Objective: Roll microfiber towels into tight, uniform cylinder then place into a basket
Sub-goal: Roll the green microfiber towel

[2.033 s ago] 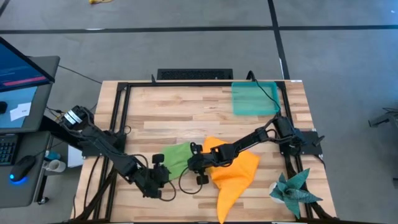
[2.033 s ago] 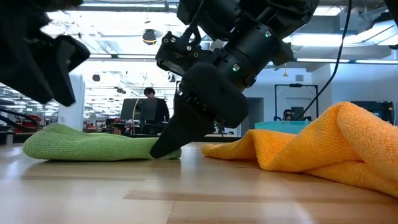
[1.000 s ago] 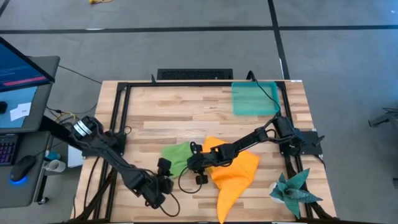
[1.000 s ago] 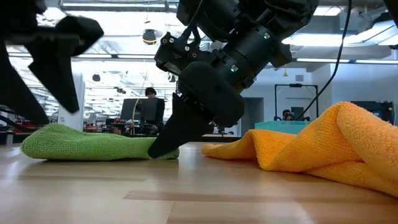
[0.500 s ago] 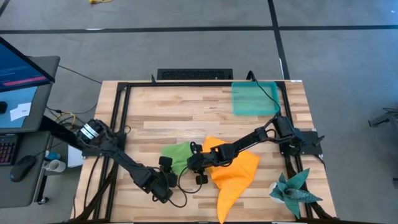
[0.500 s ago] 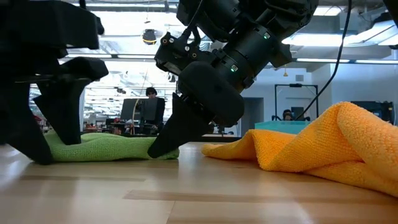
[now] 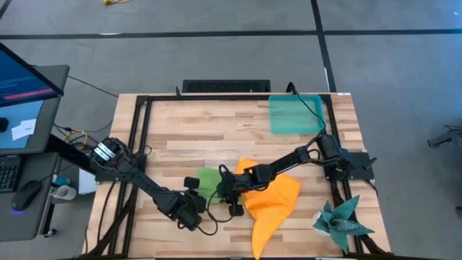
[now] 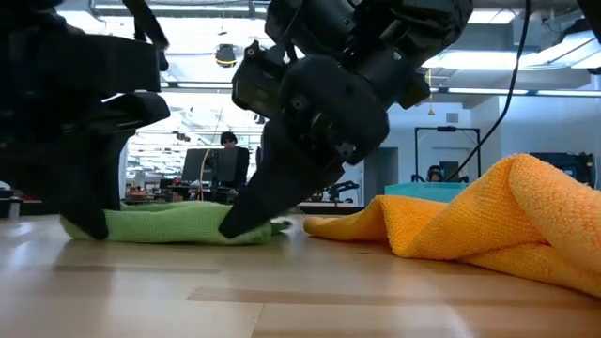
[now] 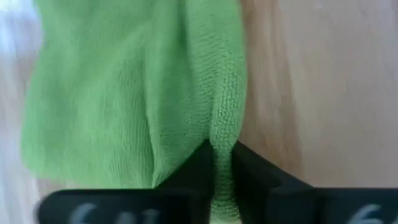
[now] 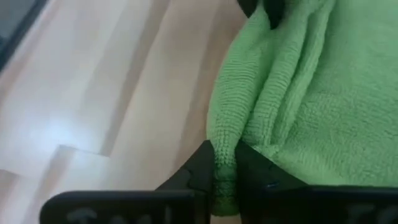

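The lime green microfiber towel [image 7: 208, 179] lies bunched on the wooden table, near the middle of its front half. In the low view the green towel [image 8: 164, 223] is a low strip between my two grippers. My left gripper [image 7: 196, 192] is shut on its left near end, and my right gripper [image 7: 224, 189] is shut on its right near end. The orange towel [image 7: 273, 198] lies crumpled to the right, partly under my right arm. The basket [image 7: 294, 114] stands at the far right. My left gripper pinches a hemmed edge of the green towel [image 9: 222, 134] between its two fingers. It comes steeply from above on the towel's left side. The towel rests on the table, with folds spreading away from the fingers. My right gripper pinches a bunched fold at the green towel's edge [image 10: 222, 142] between its two fingers. It slants down from the table's right side. That end rests on the table, and several folds run away from the hold.
A dark teal spiky potted plant stands at the near right corner. A black frame [image 7: 137, 130] runs along the table's edges. Bare wood stretches across the far left half of the table [image 7: 209, 123].
My left gripper has come down toward the table's right, onto the green towel's left end, and has shut on it. That end has been pushed toward the right, so the towel is shorter and more bunched. My right gripper has turned a little while keeping its place.
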